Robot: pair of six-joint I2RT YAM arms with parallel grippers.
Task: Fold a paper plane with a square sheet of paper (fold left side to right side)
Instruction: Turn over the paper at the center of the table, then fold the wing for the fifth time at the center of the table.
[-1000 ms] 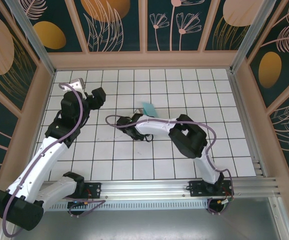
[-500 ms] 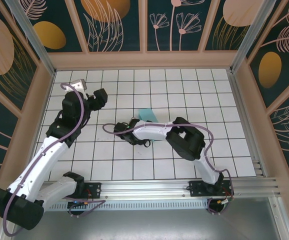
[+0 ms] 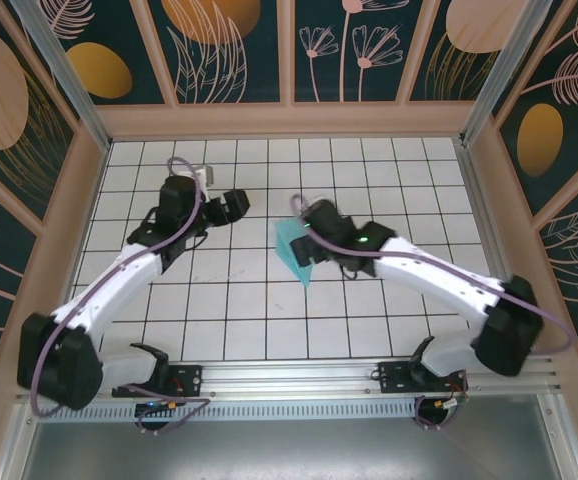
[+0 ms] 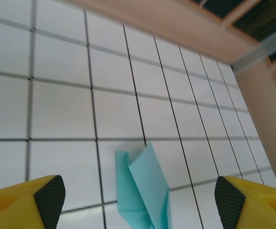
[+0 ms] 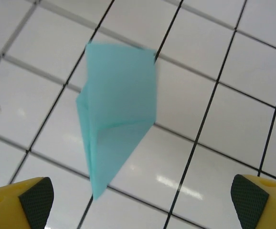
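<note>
The folded paper (image 3: 291, 255) lies on the white tiled worktop (image 3: 369, 330), a light-turquoise sheet creased into a narrow pointed shape. Its broad end faces the far wall and its tip faces the arm bases. In the left wrist view the folded paper (image 4: 145, 188) shows layered flaps, one of which seems to lift slightly off the tiles. In the right wrist view the folded paper (image 5: 116, 129) is somewhat blurred, with a crease running down toward its point.

The right tool (image 3: 307, 243) hangs just over the paper's right edge. From its own camera the right tool (image 5: 142, 198) has its yellow, black-padded fingertips (image 5: 33, 198) set far apart at the lower corners. The paper lies between and beyond them, and neither one grips it, so this tool is wide open and holds nothing.

The left tool (image 3: 237, 204) is to the left of the paper and a little farther back, clear of it. Seen from its wrist, the left tool (image 4: 139, 195) also has its fingertips (image 4: 47, 193) spread wide and empty, with the paper on the tiles ahead between them. The wooden rail (image 4: 176, 24) of the enclosure runs behind the paper.
</note>
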